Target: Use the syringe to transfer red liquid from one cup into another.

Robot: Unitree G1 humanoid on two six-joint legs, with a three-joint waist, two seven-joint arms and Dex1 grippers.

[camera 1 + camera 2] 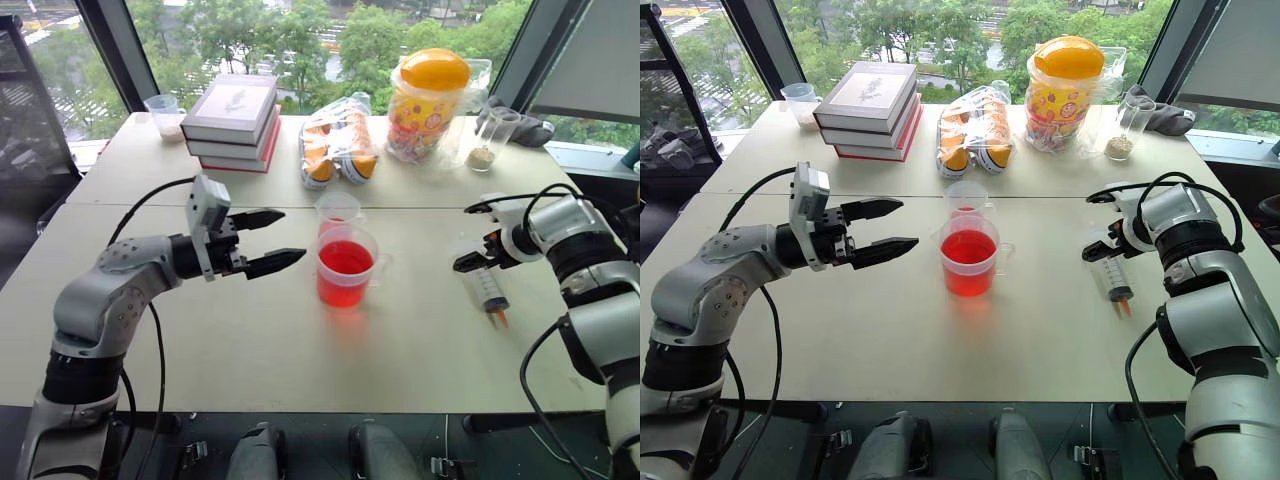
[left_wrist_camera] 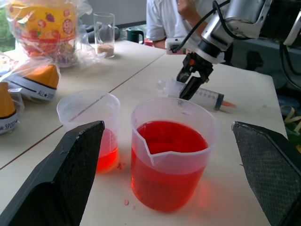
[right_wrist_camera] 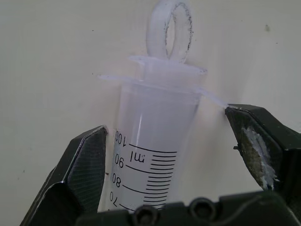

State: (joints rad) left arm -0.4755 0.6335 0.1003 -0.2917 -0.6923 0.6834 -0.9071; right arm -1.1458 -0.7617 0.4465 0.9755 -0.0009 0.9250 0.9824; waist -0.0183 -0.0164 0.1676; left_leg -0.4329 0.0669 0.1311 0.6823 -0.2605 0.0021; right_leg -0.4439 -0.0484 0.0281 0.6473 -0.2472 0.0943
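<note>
The syringe (image 1: 488, 290) lies flat on the table at the right, orange tip toward the front edge and white plunger ring (image 3: 168, 29) pushed in. My right gripper (image 1: 478, 258) points down over its plunger end and is open. The fingers straddle the barrel (image 3: 155, 136): one pad touches it, the other stands a gap away. At the table's centre stands the wide beaker (image 1: 345, 270), half full of red liquid (image 2: 167, 141). Just behind it, the smaller cup (image 1: 337, 210) holds a little red liquid at the bottom. My left gripper (image 1: 293, 235) hovers open and level, left of the two cups.
Along the far edge stand a cup with white powder (image 1: 163, 115), a stack of books (image 1: 232, 115), a bag of snacks (image 1: 338, 140), a candy jar with a yellow lid (image 1: 425, 100) and a tall glass with grains (image 1: 487, 140). A person in a white shirt (image 2: 174, 19) sits beyond the table.
</note>
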